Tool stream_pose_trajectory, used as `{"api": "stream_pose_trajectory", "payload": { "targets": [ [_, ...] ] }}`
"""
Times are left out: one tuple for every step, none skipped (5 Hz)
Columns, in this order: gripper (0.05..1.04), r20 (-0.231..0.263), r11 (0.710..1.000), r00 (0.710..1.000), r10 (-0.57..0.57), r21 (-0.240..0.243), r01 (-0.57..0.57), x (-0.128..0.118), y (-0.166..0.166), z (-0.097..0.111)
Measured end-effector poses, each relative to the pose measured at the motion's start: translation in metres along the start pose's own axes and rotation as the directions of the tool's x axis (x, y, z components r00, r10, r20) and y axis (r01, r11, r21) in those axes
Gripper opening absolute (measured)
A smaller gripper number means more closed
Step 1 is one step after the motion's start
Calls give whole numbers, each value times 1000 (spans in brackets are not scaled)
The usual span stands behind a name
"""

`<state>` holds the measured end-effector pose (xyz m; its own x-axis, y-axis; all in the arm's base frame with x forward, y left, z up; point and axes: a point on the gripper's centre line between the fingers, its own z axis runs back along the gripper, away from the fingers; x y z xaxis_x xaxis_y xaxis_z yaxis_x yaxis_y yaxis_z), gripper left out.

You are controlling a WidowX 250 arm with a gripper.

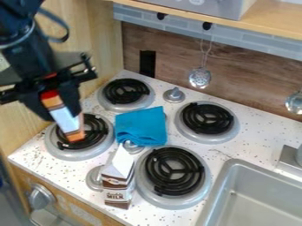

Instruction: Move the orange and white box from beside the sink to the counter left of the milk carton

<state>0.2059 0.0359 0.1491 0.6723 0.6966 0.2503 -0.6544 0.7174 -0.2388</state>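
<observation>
At the upper left, my gripper (60,110) hangs over the left front burner (80,137), shut on a narrow orange, white and red box (66,120). The box is tilted, its orange lower end in front of the black coil; whether it touches the coil I cannot tell. To its right a folded blue cloth (141,126) lies between the burners. A brown and white milk carton (118,187) stands near the front edge, beside the right front burner (174,172), with its white top leaning up toward the cloth.
Two burners are at the back, one left (125,92) and one right (206,118), with a small metal knob (174,94) between them. A grey sink (236,167) is at the lower right. Ladles (200,78) hang along the back wall; a wooden wall (100,48) borders the left.
</observation>
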Motion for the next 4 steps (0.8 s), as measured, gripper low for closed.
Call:
{"api": "stream_pose_trajectory", "payload": {
  "targets": [
    [411,-47,1000,999,-3,25,4,17,13,-35],
    [411,-76,1000,997,-10,19,12,32,23,-74],
    [411,-69,996,997,-28,82,34,47,27,-104],
    [411,-77,987,995,-59,143,69,52,24,-123]
  ]
}}
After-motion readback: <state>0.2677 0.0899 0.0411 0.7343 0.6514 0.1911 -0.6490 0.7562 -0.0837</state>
